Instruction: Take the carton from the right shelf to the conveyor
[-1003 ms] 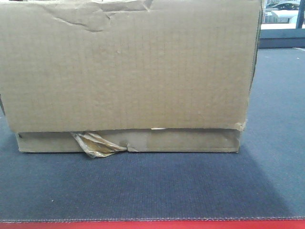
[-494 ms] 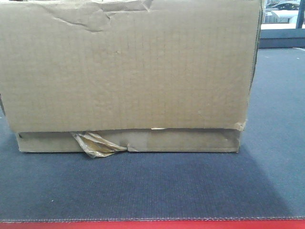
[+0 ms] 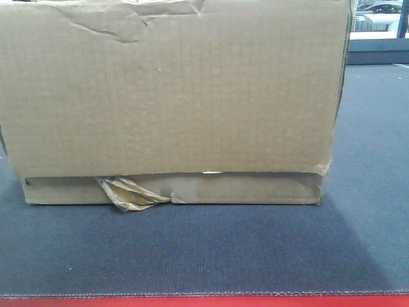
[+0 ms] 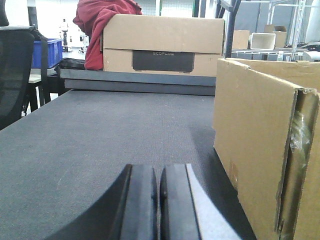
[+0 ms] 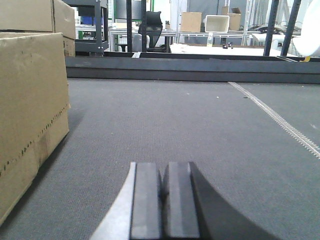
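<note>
The carton (image 3: 172,96) sits flat on the dark conveyor belt, the worktop (image 3: 204,256), so as far as these views show, the carrying part of the job looks done. Neither arm holds anything. What seems left is only to draw the arms clear, and perhaps to nudge the box square if that matters.

The left claw (image 4: 159,210) is pressed closed, its two black pads meeting with nothing between them, low over the belt. The carton stands to the right of this claw and slightly ahead, apart from it, its open corrugated edge facing the lens. The right claw (image 5: 162,210) is likewise closed on nothing, and the carton (image 5: 30,115) stands to its left, not touching. So the box lies between the two claws, released.

The carton is plain brown corrugated board, a wide rectangular block. Its front face is creased and torn near the top edge, and a lower flap protrudes under the main wall. A strip of crumpled, yellowish packing tape (image 3: 131,195) hangs loose from that flap. The right corner is frayed. On the side seen from the right wrist a dashed perforation line runs along the wall. The board looks soft and worn, likely to buckle under a hard squeeze.

The belt is a fine woven dark grey fabric, matt and grippy-looking, with a red border (image 3: 204,300) nearest the front camera.
</note>
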`<action>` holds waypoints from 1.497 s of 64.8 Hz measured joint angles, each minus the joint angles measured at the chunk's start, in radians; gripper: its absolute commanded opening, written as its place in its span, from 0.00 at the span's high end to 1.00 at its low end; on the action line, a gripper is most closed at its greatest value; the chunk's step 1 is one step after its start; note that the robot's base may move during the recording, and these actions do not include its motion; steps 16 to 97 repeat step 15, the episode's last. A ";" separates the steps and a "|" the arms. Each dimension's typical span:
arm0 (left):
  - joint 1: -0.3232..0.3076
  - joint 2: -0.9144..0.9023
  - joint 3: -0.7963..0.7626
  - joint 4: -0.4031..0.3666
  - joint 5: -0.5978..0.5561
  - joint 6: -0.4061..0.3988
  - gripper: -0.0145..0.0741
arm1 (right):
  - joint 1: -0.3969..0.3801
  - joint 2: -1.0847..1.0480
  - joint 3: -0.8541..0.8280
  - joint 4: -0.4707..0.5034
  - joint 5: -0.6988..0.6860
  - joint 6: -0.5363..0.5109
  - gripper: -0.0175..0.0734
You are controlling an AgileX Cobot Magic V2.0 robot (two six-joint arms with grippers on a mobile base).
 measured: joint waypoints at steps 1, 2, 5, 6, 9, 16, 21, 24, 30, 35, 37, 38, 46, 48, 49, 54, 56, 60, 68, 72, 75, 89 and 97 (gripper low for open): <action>0.000 0.000 0.000 0.000 0.000 0.000 0.81 | 0.000 0.000 0.000 0.000 0.000 0.000 0.89; 0.000 0.000 0.000 0.000 0.000 0.000 0.81 | 0.000 0.000 0.000 0.000 0.000 0.000 0.89; 0.000 0.000 0.000 0.000 0.000 0.000 0.81 | 0.000 0.000 0.000 0.000 0.000 0.000 0.89; 0.000 0.000 0.000 0.000 0.000 0.000 0.81 | 0.000 0.000 0.000 0.000 0.000 0.000 0.89; 0.000 0.000 0.000 0.000 0.000 0.000 0.81 | 0.000 0.000 0.000 0.000 0.000 0.000 0.89; 0.000 0.000 0.000 0.000 0.000 0.000 0.81 | 0.000 0.000 0.000 0.000 0.000 0.000 0.89; 0.000 0.000 0.000 0.000 0.000 0.000 0.81 | 0.000 0.000 0.000 0.000 0.000 0.000 0.89; 0.000 0.000 0.000 0.000 0.000 0.000 0.81 | 0.000 0.000 0.000 0.000 0.000 0.000 0.89; 0.000 0.000 0.000 0.000 0.000 0.000 0.81 | 0.000 0.000 0.000 0.000 0.000 0.000 0.89; 0.000 0.000 0.000 0.000 0.000 0.000 0.81 | 0.000 0.000 0.000 0.000 0.000 0.000 0.89; 0.000 0.000 0.000 0.000 0.000 0.000 0.81 | 0.000 0.000 0.000 0.000 0.000 0.000 0.89; 0.000 0.000 0.000 0.000 0.000 0.000 0.81 | 0.000 0.000 0.000 0.000 0.000 0.000 0.89; 0.000 0.000 0.000 0.000 0.000 0.000 0.81 | 0.000 0.000 0.000 0.000 0.000 0.000 0.89; 0.000 0.000 0.000 0.000 0.000 0.000 0.81 | 0.000 0.000 0.000 0.000 0.000 0.000 0.89; 0.000 0.000 0.000 0.000 0.000 0.000 0.81 | 0.000 0.000 0.000 0.000 0.000 0.000 0.89; 0.000 0.000 0.000 0.000 0.000 0.000 0.81 | 0.000 0.000 0.000 0.000 0.000 0.000 0.89; 0.000 0.000 0.000 0.000 0.000 0.000 0.81 | 0.000 0.000 0.000 0.000 0.000 0.000 0.89; 0.000 0.000 0.000 0.000 0.000 0.000 0.81 | 0.000 0.000 0.000 0.000 0.000 0.000 0.89; 0.000 0.000 0.000 0.000 0.000 0.000 0.81 | 0.000 0.000 0.000 0.000 0.000 0.000 0.89; 0.000 0.000 0.000 0.000 0.000 0.000 0.81 | 0.000 0.000 0.000 0.000 0.000 0.000 0.89; 0.000 0.000 0.000 0.000 0.000 0.000 0.81 | 0.000 0.000 0.000 0.000 0.000 0.000 0.89; 0.000 0.000 0.000 0.000 0.000 0.000 0.81 | 0.000 0.000 0.000 0.000 0.000 0.000 0.89; 0.000 0.000 0.000 0.000 0.000 0.000 0.81 | 0.000 0.000 0.000 0.000 0.000 0.000 0.89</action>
